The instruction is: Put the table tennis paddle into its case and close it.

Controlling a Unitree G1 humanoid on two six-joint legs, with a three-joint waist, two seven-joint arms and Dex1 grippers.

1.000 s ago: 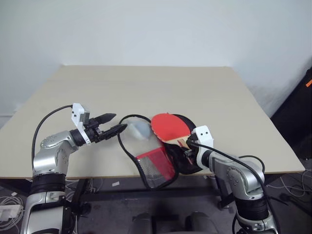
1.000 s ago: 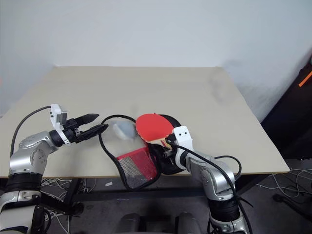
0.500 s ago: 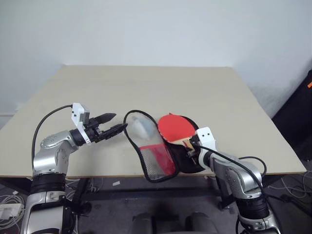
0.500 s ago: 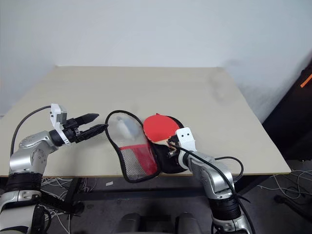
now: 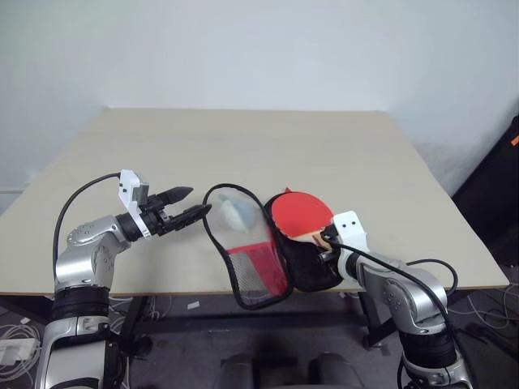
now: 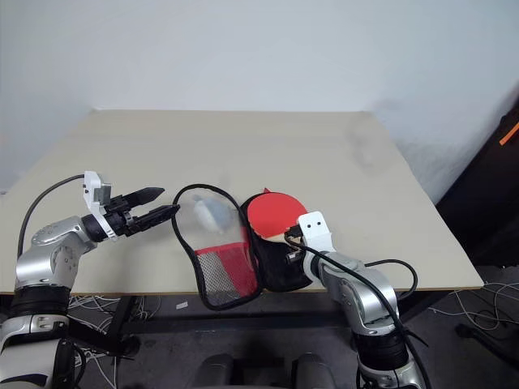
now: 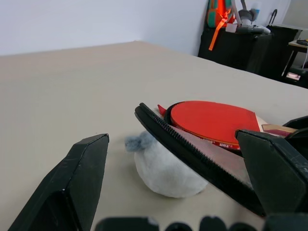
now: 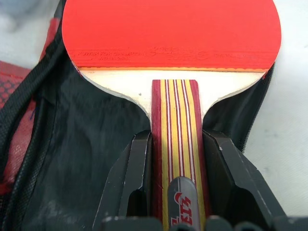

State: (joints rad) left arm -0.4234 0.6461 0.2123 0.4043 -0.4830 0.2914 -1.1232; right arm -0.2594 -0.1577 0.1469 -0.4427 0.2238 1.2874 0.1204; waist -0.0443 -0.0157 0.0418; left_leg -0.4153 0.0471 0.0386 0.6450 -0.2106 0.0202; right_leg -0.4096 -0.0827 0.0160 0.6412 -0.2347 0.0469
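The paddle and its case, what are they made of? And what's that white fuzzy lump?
The paddle: smooth matte red rubber face, it seems; the handle looks like pale wood, with red stripes running along it. The case: soft fabric, probably, since it sags; one flap has black mesh over red, with a black zip edge. The white lump: fluffy, maybe cotton or plush; hard to tell.

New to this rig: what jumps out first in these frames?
The red paddle, held by its handle in the right gripper, lying over the black inside of the open case at the table's near edge. Next, the case's red mesh flap standing open to its left, with the left gripper open and level at the flap's rim. A small white lump sits on the table behind that flap.
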